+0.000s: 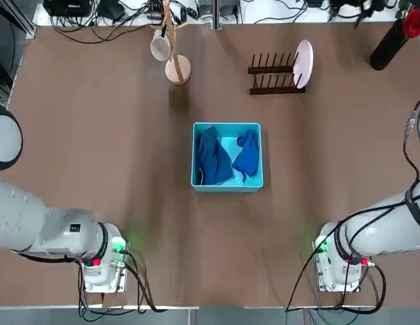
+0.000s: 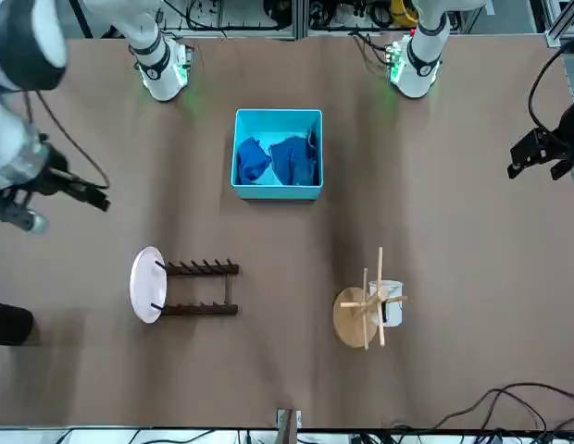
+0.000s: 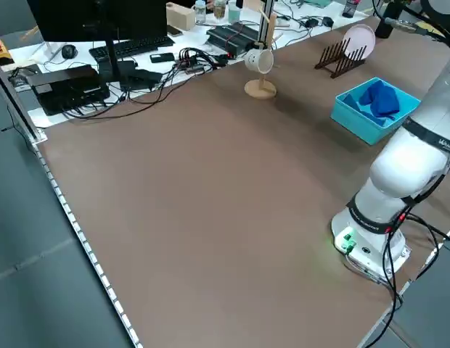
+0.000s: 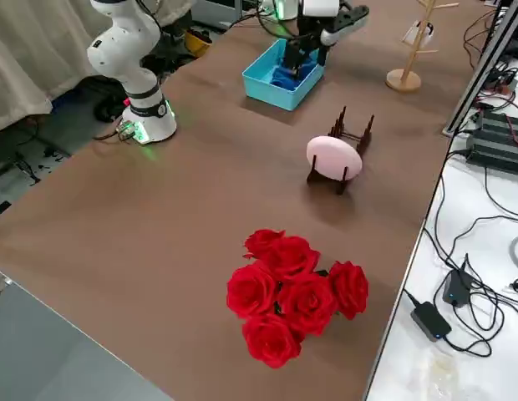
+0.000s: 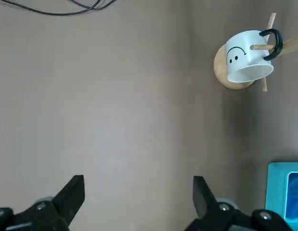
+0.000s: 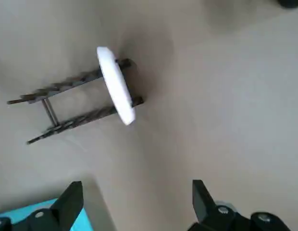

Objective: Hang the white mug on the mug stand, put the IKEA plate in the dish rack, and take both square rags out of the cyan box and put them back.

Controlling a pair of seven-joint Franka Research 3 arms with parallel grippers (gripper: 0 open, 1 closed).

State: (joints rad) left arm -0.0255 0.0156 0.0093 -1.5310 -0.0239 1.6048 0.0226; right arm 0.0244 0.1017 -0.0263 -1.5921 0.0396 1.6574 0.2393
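Note:
The white mug (image 1: 160, 47) hangs on a peg of the mug stand (image 1: 177, 69) at the far side of the table, and shows with a smiley face (image 5: 247, 61) in the left wrist view. The IKEA plate (image 1: 303, 62) stands on edge at the right end of the dish rack (image 1: 274, 73). Both dark-blue square rags (image 1: 213, 157) (image 1: 248, 152) lie crumpled in the cyan box (image 1: 227, 186) at mid-table. My left gripper (image 5: 138, 182) hangs open high over bare table, empty. My right gripper (image 6: 137, 184) is open and empty too, raised above the table near the cyan box.
A bunch of red roses (image 4: 292, 292) in a dark vase (image 1: 389, 44) stands at the far right corner. Cables and electronics (image 1: 95, 13) line the far edge beyond the table. Both arm bases (image 1: 105, 261) (image 1: 339, 261) sit at the near edge.

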